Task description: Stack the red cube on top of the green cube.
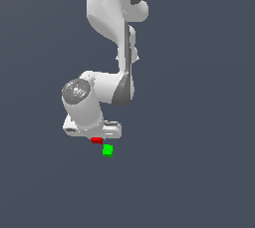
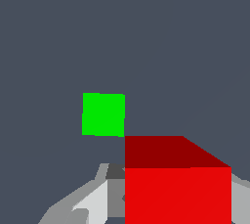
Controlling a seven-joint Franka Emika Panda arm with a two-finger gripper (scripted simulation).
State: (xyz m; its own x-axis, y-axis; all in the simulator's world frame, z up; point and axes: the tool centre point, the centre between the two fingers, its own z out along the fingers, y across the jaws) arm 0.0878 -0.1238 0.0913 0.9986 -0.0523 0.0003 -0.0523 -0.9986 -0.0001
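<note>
The red cube [image 1: 96, 140] is seen just beneath the white gripper [image 1: 97, 137], apparently clamped between its fingers [image 2: 93, 203]. Slightly toward the exterior view's right and lower, the green cube [image 1: 107, 150] is set apart on the grey floor [image 1: 199, 172].

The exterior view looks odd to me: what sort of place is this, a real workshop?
Likely a computer simulation, not a real room: a flat, featureless grey floor, a smooth white robot arm, and plain red cube and green cube.
</note>
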